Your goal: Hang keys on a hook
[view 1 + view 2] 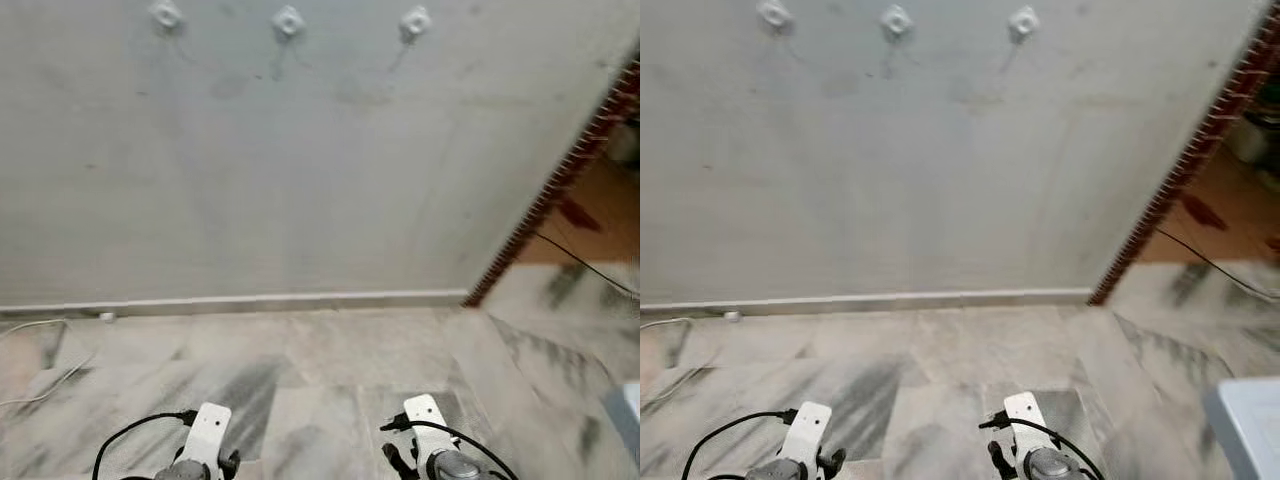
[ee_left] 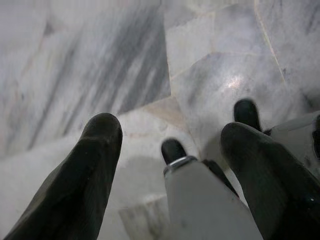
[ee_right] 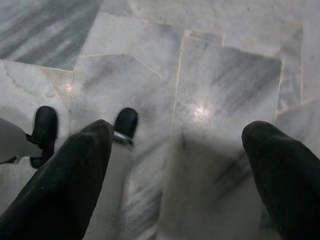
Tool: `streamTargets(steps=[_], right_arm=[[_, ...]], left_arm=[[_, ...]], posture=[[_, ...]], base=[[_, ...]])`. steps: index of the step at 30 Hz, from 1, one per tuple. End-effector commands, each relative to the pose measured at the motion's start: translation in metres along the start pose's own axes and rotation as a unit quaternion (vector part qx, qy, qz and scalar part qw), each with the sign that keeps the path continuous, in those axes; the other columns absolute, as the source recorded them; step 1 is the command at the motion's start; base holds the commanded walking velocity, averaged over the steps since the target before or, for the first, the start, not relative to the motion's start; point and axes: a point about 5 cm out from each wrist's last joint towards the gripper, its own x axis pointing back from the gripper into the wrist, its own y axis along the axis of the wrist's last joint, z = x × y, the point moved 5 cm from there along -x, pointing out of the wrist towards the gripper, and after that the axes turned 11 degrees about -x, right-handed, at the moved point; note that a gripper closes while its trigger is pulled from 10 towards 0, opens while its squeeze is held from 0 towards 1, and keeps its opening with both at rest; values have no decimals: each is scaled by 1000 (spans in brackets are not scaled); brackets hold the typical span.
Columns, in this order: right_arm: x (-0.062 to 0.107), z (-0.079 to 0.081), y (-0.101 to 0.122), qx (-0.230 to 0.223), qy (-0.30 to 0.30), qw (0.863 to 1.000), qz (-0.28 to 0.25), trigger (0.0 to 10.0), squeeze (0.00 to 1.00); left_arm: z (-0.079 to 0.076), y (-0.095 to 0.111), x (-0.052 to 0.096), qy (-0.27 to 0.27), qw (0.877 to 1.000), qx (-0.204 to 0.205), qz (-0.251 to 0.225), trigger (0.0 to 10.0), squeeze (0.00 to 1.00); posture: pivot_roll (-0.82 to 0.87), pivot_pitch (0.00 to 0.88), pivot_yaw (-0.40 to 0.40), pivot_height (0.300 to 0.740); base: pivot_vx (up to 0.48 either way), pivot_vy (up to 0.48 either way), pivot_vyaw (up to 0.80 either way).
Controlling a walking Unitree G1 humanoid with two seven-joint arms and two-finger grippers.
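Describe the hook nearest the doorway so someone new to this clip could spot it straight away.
Look at the grey wall facing the robot. High on it sits a row of three small white hooks; take the right hook. Unlike the middle hook and left hook, it sits closest to the brick-edged doorway.

Three wall hooks (image 1: 166,14), (image 1: 288,21), (image 1: 415,21) were mounted in a row; two grippers, left (image 2: 170,135) and right (image 3: 177,132), hung over one marble floor (image 1: 330,370).

Plain grey wall (image 1: 300,180) up front, pale skirting (image 1: 250,300) along its foot. Floor (image 1: 330,370) is grey-veined marble slabs, kinda glossy. At the wall's right edge a brick edge (image 1: 560,175) opens onto an orange-brown floor (image 1: 600,225), with a black cable (image 1: 585,265) trailing across.
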Motion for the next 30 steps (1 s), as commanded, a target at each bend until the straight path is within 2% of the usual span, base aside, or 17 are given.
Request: streamTargets(steps=[1,19,30], right_arm=[[0,0,2,0,2,1000,-2,10000,0],[-1,3,1,6,1,1000,0,10000,0],[-1,2,1,5,-3,1000,-1,10000,0]], left_arm=[[2,-6,1,2,1000,-2,10,10000,0],[3,-10,1,6,1000,-5,20,10000,0],[3,-12,1,12,1000,18,22,10000,0]], posture=[[-66,67,-35,740],[-67,71,-33,740],[-72,65,-28,740]], base=[[0,0,-769],[0,0,-769],[0,0,-769]])
